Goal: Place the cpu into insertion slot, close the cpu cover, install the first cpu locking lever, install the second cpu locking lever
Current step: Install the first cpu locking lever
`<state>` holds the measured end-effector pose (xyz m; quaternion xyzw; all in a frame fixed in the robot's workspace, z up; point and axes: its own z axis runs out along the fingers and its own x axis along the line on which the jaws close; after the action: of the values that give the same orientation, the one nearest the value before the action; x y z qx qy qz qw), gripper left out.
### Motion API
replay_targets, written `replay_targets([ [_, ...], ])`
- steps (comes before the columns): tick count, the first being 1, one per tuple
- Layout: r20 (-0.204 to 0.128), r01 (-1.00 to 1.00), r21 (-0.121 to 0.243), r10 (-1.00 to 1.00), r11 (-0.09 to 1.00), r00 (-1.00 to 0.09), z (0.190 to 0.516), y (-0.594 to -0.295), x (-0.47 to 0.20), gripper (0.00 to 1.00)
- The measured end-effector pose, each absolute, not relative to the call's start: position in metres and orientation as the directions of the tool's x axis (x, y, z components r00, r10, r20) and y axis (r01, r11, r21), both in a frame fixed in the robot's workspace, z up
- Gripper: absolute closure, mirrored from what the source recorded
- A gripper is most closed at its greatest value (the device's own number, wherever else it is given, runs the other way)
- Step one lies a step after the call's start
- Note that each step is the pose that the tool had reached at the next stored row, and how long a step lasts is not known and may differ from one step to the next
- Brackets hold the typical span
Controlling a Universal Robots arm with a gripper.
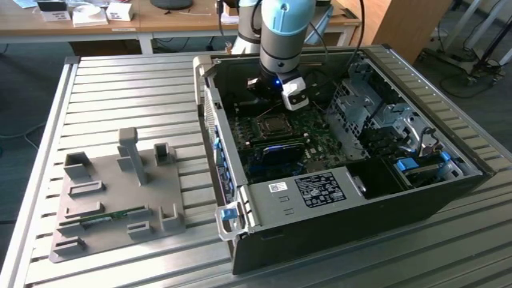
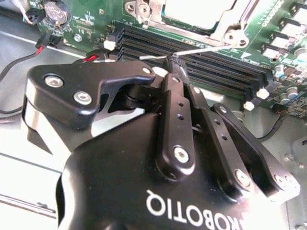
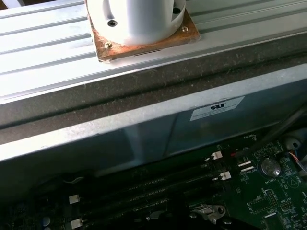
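Fingers (image 2: 175,96) pressed together, the gripper (image 2: 173,63) is touching a thin locking lever (image 2: 192,49) beside the insertion slot (image 1: 274,125), where the cpu (image 2: 196,9) is lying under the lowered cpu cover (image 2: 225,29), so lever latching seems in hand, calling for a steady push.

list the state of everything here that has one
computer case: open, side panel off
cpu cover: down over the cpu
cpu: seated under the cover
locking lever: looks unlatched, sticking out over the memory slots
memory slots: empty
gripper: shut, tip at the locking lever
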<state>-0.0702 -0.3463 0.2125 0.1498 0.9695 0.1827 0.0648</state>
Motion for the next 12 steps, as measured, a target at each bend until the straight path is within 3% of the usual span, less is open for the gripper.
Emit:
replay_targets([
  [12,-0.066,0.267,0.389,0.315,0.882,-0.947,0.2103,-0.3466,-0.0702,0.89],
])
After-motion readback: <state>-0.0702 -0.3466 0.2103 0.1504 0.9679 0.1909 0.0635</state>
